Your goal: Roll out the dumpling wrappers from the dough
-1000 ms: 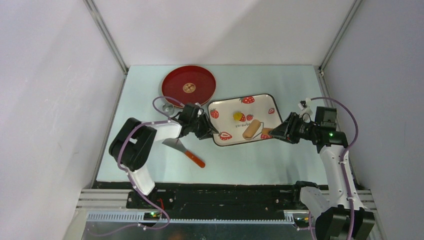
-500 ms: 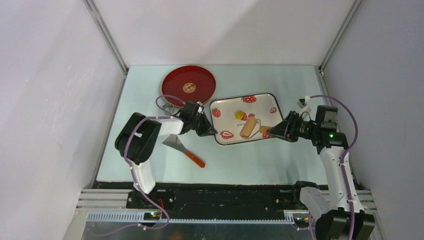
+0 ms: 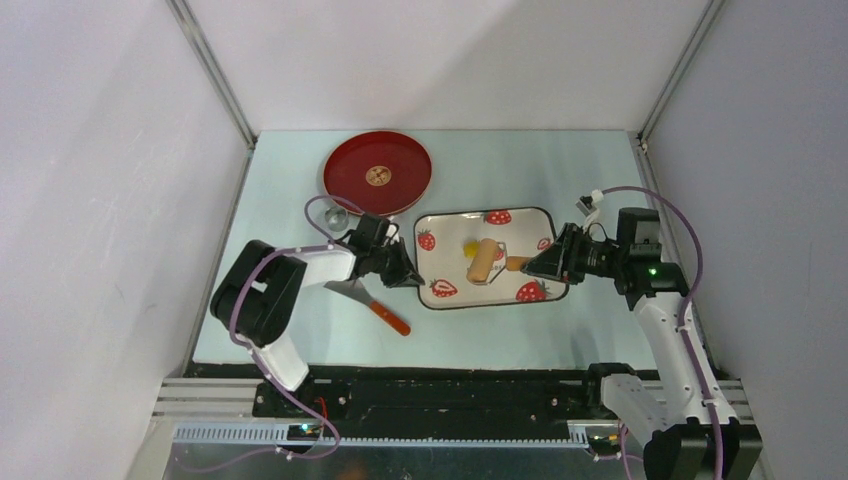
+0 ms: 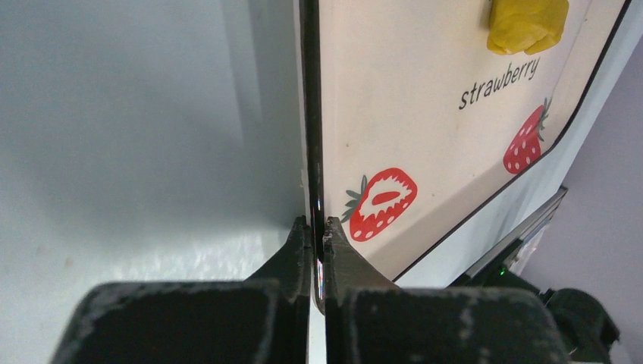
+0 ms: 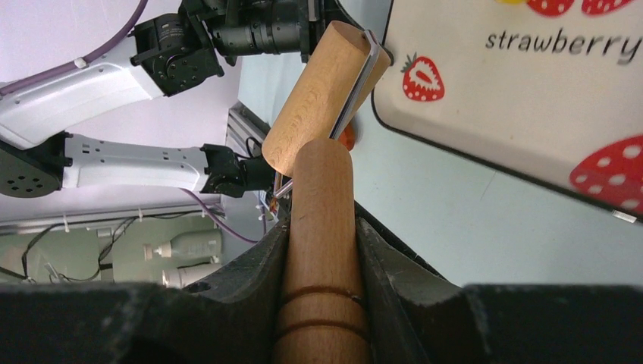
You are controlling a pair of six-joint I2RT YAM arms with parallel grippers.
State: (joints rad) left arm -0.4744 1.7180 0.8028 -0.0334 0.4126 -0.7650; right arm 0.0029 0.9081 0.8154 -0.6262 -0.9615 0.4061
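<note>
The dough (image 3: 469, 246) is a small yellow lump on the white strawberry tray (image 3: 530, 225); it also shows in the left wrist view (image 4: 527, 24). No dumpling wrappers are in view. My left gripper (image 3: 405, 277) is shut on the tray's left rim (image 4: 312, 152). My right gripper (image 3: 535, 265) is shut on the handle (image 5: 322, 220) of the tan wooden roller (image 3: 482, 261). The roller's drum (image 5: 322, 91) is in the air above the tray, clear of the dough, and hides part of it.
A red round plate (image 3: 377, 172) sits at the back left. A scraper with an orange handle (image 3: 372, 304) lies in front of my left arm. A small metal ring cutter (image 3: 335, 215) lies by the plate. Grey walls close in both sides.
The roller has moved left in the air above the tray. The tray has turned more level and shifted nearer, with my left gripper still on its rim.
</note>
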